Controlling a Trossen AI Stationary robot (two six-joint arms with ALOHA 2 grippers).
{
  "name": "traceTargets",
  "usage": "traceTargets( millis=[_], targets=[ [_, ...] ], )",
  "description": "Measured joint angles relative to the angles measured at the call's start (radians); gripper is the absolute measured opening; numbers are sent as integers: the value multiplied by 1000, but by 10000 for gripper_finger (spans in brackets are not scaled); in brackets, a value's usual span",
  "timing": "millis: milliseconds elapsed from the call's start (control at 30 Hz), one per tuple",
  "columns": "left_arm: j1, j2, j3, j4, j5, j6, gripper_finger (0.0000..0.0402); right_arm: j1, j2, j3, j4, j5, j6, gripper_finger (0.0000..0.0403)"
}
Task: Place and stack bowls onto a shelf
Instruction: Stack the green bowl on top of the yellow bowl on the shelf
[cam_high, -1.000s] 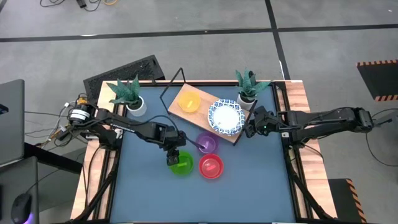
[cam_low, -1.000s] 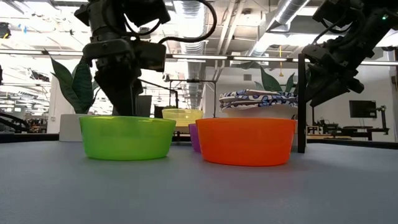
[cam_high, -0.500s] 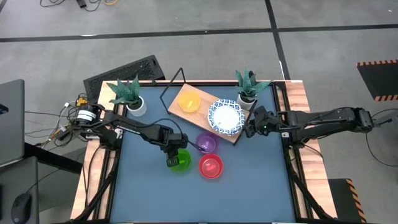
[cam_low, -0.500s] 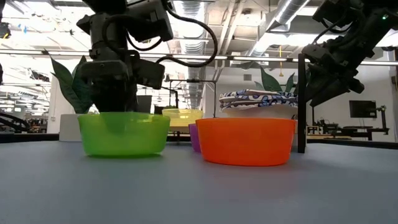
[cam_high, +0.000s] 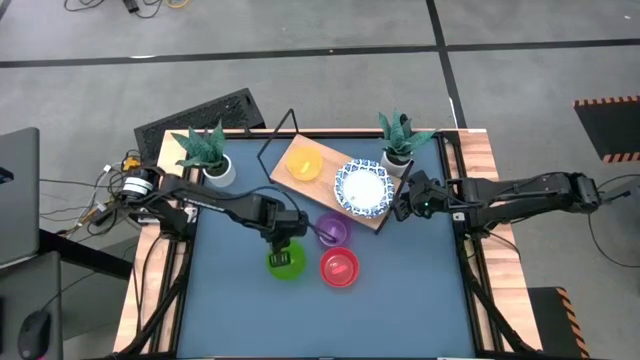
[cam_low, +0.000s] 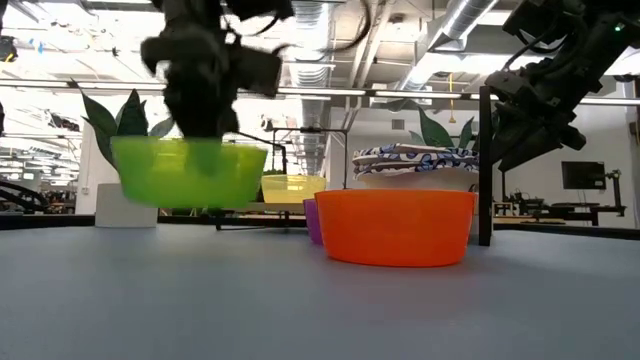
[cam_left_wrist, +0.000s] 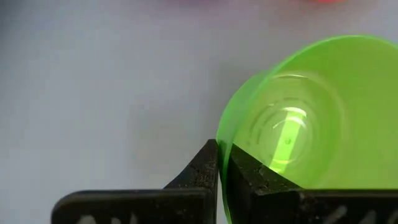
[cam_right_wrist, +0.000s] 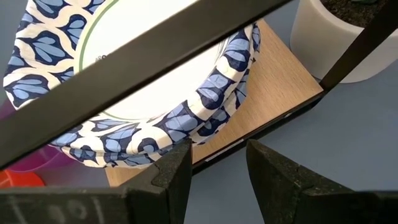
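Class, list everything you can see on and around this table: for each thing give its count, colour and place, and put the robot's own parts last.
Green bowl: one, lifted off the table, gripped by its rim.
Red bowl: one, on the blue table, beside the green one.
Purple bowl: one, on the table by the shelf's edge.
Yellow bowl: one, on the shelf.
Patterned dishes: white with blue rims, stacked on the shelf; count unclear.
Shelf: one, light wood, black wire frame.
Potted plants: two, white pots, rear corners.
Left tool: shut on the green bowl.
Right tool: open, at the shelf's edge.
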Motion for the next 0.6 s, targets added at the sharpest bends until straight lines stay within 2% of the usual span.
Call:
traceTargets(
  millis=[300,600],
  targets=[
    [94,0,319,-235,-95,258,0,0,0,0,0,-2,3,178],
    [363,8,521,-253,-211,624,0,-2,0,0,0,-12,-5,178]
  ],
)
